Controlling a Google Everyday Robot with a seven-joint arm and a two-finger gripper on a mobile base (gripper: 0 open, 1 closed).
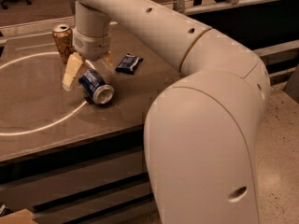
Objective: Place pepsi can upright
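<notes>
The pepsi can is blue with a silver top. It lies on its side on the brown table, silver top facing the front right. My gripper hangs right over the can's rear end, open. One cream finger stands left of the can and the other finger is behind it on the right. The can lies between them on the table, not lifted.
A tan/gold can stands upright just behind and left of the gripper. A small dark blue snack wrapper lies to the right. A white circle line is marked on the table. My large white arm fills the right foreground.
</notes>
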